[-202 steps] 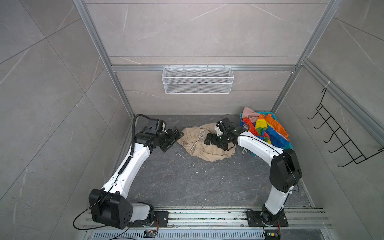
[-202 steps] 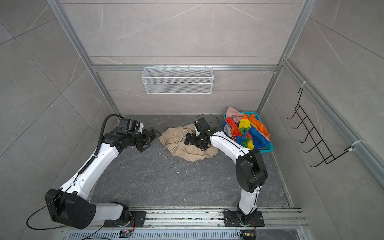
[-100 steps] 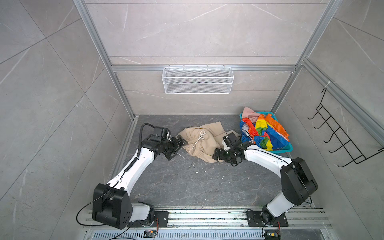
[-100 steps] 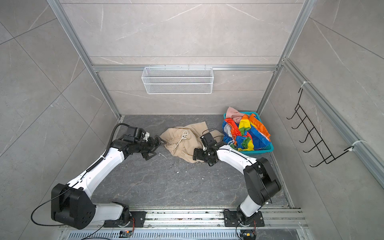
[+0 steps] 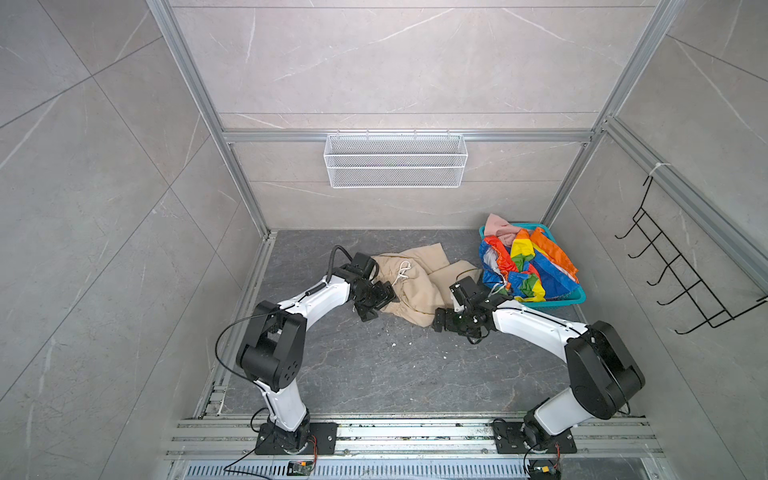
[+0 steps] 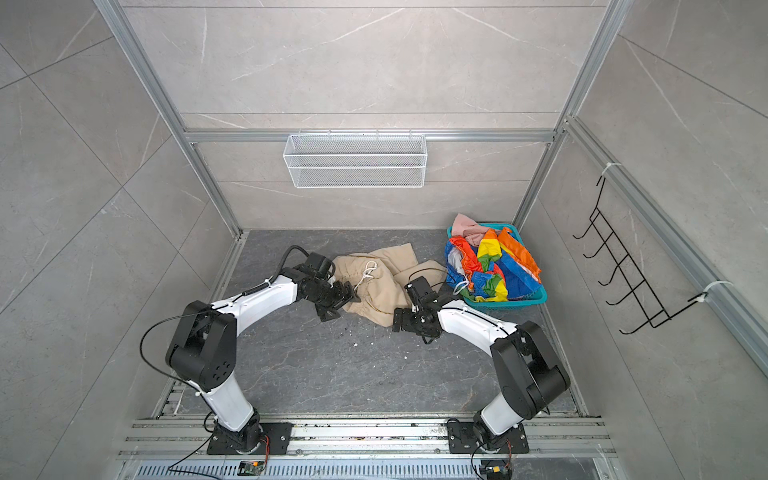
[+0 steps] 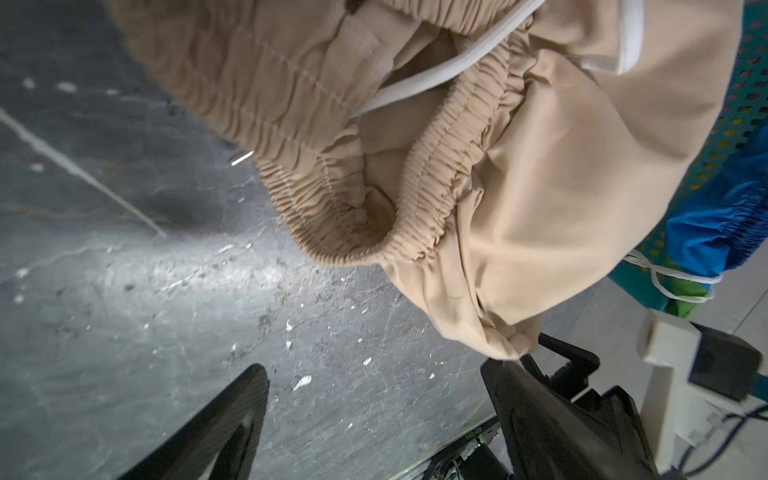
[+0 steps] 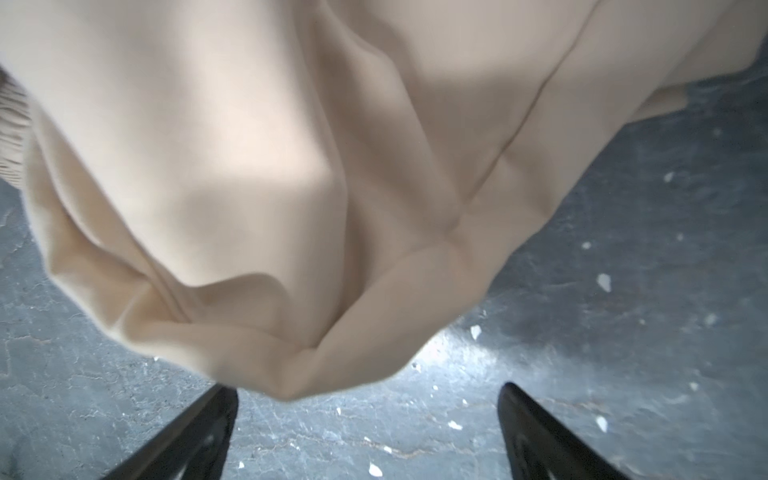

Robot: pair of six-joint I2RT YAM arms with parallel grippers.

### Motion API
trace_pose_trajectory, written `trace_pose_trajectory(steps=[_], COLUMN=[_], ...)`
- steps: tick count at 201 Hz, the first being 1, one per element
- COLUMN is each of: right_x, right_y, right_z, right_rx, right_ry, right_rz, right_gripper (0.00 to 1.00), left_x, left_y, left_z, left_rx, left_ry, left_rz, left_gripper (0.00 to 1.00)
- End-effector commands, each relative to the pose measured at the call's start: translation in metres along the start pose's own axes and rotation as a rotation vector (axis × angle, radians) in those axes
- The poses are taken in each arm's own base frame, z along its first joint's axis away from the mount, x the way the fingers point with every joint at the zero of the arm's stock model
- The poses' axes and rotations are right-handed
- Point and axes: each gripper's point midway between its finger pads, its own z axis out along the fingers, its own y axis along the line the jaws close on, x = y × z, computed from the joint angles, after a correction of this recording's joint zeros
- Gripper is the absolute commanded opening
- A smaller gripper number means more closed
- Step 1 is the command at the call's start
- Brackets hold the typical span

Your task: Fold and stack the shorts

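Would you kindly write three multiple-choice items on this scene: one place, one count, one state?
1. The beige shorts lie: A hung up; B on the floor; C lifted in the air.
2. Shorts in the basket: A none; B two; C four.
3. The right gripper is: A open; B shut on cloth; C shut, empty.
B: they spread over the floor. B: rainbow shorts and pink shorts show there. A: its jaws stand wide apart, nothing between.

Grey marble-look tiled walls (image 5: pixel 374 62), aluminium frame posts (image 5: pixel 195 83), white wire mesh basket (image 5: pixel 395 166) on back wall, black hook rack (image 5: pixel 685 270) on side wall, dark flecked stone floor (image 5: pixel 395 374)
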Motion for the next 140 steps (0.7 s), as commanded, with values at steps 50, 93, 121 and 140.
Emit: trace_pose_trajectory(steps=[50,93,121,140], right_x=[-0.004,-0.005,-0.007,-0.008], right_y=[-0.005,-0.004,-0.006,-0.007], right_z=[-0.009,-0.008,-0.01,-0.012], right_rx=[0.008,-0.005,-0.004,-0.023], right_ry=[-0.039,-0.044,-0.048,-0.049], right_rz=[-0.024,-0.02,-0.017,0.0], right_gripper=[0.99,0.99,0.99,1.0], left_x=[-0.035,-0.046,-0.051,-0.054], left_y=[-0.001,0.003,-0.006,-0.019], left_z=[0.03,0.041,0.042,0.033], left_rx=[-0.062,-0.076,-0.038,0.01], left_ry=[-0.053,-0.087,-0.1,-0.12], left_rz=[0.06,0.059,0.059,0.07], left_gripper=[0.65,0.51,0.25,0.04])
